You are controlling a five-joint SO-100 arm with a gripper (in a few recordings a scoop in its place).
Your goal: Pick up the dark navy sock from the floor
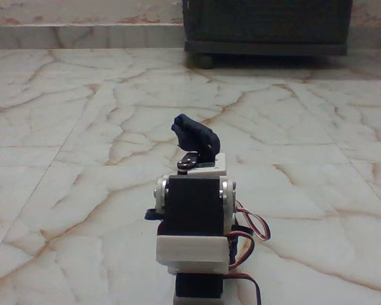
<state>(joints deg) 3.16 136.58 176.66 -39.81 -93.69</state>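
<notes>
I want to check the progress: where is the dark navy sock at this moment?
In the fixed view, the sock is near the picture's centre, raised above the floor at the top of the arm, in front of the dark cabinet.

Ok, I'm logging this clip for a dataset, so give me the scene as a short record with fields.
view: fixed view, low, from behind the arm
arm: white and black, folded, near bottom centre
sock: dark navy, raised above the arm, off the floor
gripper: hidden behind the sock and arm, state cannot be told
floor: glossy cream marble tiles, reddish-brown veins
cabinet: dark, at the back, on a round foot
wires: red and black, at the arm's right
</notes>
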